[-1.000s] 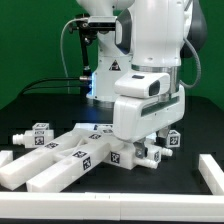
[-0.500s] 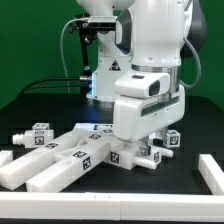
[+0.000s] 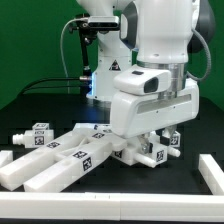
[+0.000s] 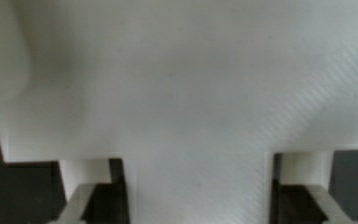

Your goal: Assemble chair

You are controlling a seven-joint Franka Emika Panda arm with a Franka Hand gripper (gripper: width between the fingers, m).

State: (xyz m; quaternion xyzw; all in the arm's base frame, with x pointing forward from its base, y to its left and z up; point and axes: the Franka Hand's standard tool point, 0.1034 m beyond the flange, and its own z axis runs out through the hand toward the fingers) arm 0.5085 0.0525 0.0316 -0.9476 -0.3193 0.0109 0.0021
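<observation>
Exterior view: stands before the table [image 3: 150, 195], slightly above; faces the arm [image 3: 160, 40]; middling near
Wrist view: points downward; pressed close against a white chair part [image 4: 176, 90]
Shared: that same part

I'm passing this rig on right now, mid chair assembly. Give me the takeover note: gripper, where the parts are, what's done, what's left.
The gripper is shut on a white chair part, which fills the gap between the fingers in the wrist view. In the exterior view the grip shows below the hand.
Parts: long bars lie fanned on the table toward the exterior view's left, with a small tagged piece behind them. A second tagged piece sits toward the exterior view's right.
Done: no joins can be made out.
Left: probably nearly all of the assembly.
</observation>
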